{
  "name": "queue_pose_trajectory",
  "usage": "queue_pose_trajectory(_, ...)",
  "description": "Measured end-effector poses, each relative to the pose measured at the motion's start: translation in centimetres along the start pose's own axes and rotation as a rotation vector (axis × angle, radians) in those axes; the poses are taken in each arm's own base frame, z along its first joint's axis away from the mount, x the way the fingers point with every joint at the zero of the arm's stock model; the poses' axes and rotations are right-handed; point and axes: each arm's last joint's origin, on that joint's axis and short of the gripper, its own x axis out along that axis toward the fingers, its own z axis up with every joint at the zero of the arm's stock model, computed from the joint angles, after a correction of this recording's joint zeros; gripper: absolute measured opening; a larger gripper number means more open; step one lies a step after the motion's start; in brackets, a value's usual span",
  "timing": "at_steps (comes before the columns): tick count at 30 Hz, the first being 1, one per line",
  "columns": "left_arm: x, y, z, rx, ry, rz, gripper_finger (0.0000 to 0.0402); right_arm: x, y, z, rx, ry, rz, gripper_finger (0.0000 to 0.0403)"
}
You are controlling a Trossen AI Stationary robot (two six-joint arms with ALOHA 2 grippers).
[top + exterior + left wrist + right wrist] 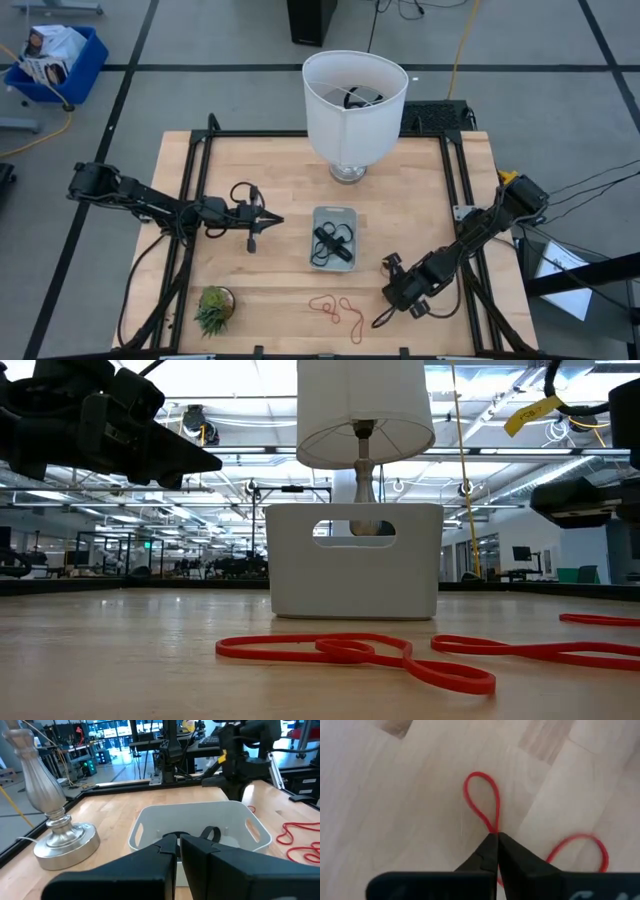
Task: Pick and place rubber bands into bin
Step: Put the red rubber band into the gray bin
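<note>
From above, a pale wooden worktop (pixel 270 290) holds a small grey-blue bin (pixel 333 238) near its middle, with black rubber bands (pixel 331 243) lying inside it. Red rubber bands (pixel 337 309) lie loose on the wood just in front of the bin. A white lampshade (pixel 354 100) on a silver base stands behind the bin, and a small green plant (pixel 214 308) sits at the front left corner. The left pincer (pixel 268 221) hangs left of the bin with its fingers pressed together, holding nothing. The right pincer (pixel 374 322) reaches down at the right end of the red bands. On the floor at upper left, a blue crate (pixel 58 62) holds a package whose print is too small to read. From worktop height, the red bands (pixel 360 653) sprawl in front of the bin (pixel 352 560). A yellow tag (pixel 528 414) hangs at upper right, with no legible writing. The left wrist view shows the shut fingers (pixel 200 860) before the bin (pixel 197 827) and the lamp's silver base (pixel 62 840). The right wrist view shows the fingers (pixel 507 857) closed, pinching a red band (pixel 481 800) where its loop narrows.
</note>
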Motion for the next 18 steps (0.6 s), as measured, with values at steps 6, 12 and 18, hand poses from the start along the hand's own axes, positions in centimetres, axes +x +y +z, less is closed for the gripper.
queue_pose_trajectory(6, 0.0, 0.0, 0.0, -0.002, 0.006, 0.0, 0.0031, -5.6, 0.2, 1.1, -0.02, -0.228, -0.066, 0.0)
queue_pose_trajectory(12, 0.0, 0.0, -0.1, 0.025, 0.013, -0.001, 0.0031, -10.2, -0.7, 0.6, -0.061, -0.404, -0.172, 0.0)
queue_pose_trajectory(18, 0.0, 0.0, -0.1, 0.02, 0.012, 0.0, 0.0031, -13.7, -1.9, -0.8, -0.046, -0.515, -0.244, 0.0)
